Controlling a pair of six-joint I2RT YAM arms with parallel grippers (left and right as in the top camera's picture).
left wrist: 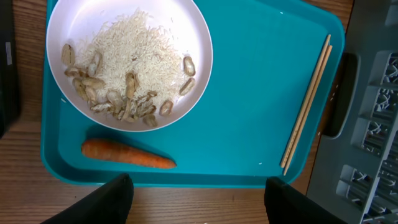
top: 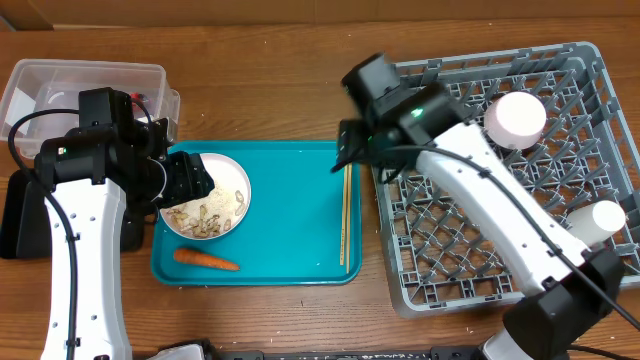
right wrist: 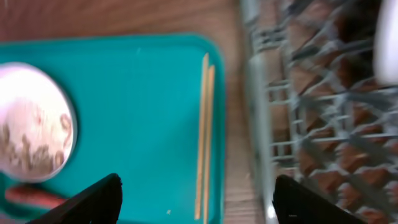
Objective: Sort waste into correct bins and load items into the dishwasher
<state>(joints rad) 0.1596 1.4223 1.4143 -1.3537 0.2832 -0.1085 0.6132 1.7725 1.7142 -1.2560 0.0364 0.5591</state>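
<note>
A white plate (top: 215, 200) with beige-white food scraps sits on the teal tray (top: 290, 230), with an orange carrot (top: 206, 260) in front of it and a pair of wooden chopsticks (top: 346, 215) along the tray's right side. In the left wrist view the plate (left wrist: 127, 56), carrot (left wrist: 127, 154) and chopsticks (left wrist: 308, 102) all show. My left gripper (top: 190, 180) is open and empty over the plate's left edge. My right gripper (top: 350, 145) is open and empty above the top end of the chopsticks (right wrist: 204, 134). The grey dish rack (top: 510, 170) holds white cups (top: 516, 118).
The clear tub (top: 80, 90) stands at the back left with something red inside. A black tray (top: 20, 215) lies at the far left, mostly hidden by my left arm. Another white cup (top: 598, 218) sits at the rack's right side.
</note>
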